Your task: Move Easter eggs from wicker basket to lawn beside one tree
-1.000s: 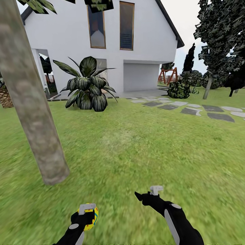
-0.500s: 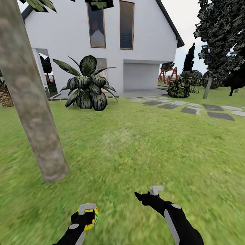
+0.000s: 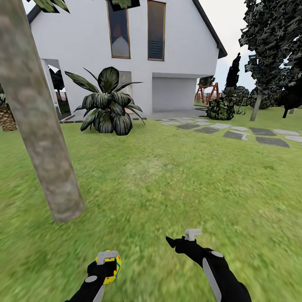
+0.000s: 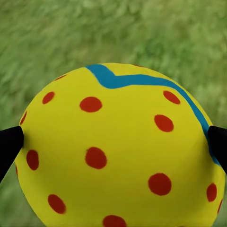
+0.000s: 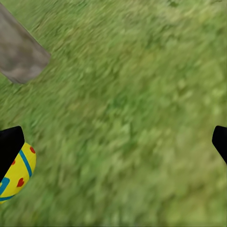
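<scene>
At the lower left of the head view the left pincer [image 3: 108, 256] is clamped on an Easter egg [image 3: 111, 268], its dark fingertips [image 4: 9, 144] pressing the egg's two sides in the wrist picture. The right pincer [image 3: 180, 238], lower centre, stands apart and empty (its tips sit at opposite edges of its own wrist picture, grass between). Outward lies the lawn [image 3: 176, 180], and at the left of the frame the tree [image 3: 40, 138] rises, its trunk base near the held egg. The carrying step looks nearly finished; next, I judge, the egg must be lowered onto grass just beside the trunk and released gently so it does not roll.
</scene>
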You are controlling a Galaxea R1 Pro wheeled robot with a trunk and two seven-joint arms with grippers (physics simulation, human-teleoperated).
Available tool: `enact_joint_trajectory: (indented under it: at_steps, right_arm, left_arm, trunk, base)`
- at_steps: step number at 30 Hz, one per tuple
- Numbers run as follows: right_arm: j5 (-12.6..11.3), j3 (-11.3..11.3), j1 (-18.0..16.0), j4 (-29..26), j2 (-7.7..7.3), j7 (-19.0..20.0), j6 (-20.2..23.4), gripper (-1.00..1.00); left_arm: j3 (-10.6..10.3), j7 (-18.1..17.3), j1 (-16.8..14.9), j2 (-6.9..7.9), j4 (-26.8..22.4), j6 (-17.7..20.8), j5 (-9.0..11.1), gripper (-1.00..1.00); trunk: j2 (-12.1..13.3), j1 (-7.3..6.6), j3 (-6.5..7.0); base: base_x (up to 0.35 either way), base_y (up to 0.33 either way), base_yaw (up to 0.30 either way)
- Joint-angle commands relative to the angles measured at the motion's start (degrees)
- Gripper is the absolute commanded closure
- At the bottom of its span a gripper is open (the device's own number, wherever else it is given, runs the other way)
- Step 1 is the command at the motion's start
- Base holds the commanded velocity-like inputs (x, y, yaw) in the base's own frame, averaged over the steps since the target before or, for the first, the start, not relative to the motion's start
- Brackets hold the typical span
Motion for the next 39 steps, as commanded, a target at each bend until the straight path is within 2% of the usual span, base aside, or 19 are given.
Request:
enact_joint_trajectory:
  at_steps: [1, 18, 39]
  right_arm:
    - [-0.43, -0.23, -0.03, -0.07, 0.07, 0.25, 0.53, -1.00]
    - [-0.43, -0.23, -0.03, 0.02, 0.07, 0.25, 0.53, -1.00]
    - [-0.43, -0.23, -0.03, 0.02, 0.07, 0.28, 0.53, -1.00]
  left_arm:
    - [-0.38, 0.48, -0.01, 0.06, -0.11, 0.29, 0.44, 1.00]
    - [-0.38, 0.56, -0.01, 0.06, -0.14, 0.31, 0.51, 1.00]
    - [-0.41, 0.56, -0.01, 0.06, -0.14, 0.23, 0.46, 1.00]
  trunk:
    - [-0.44, 0.21, -0.24]
    - [-7.25, 3.94, -3.30]
    - [-7.53, 4.48, -7.95]
  base:
    - [0.000, 0.000, 0.000]
    - [0.000, 0.000, 0.000]
    - [0.000, 0.000, 0.000]
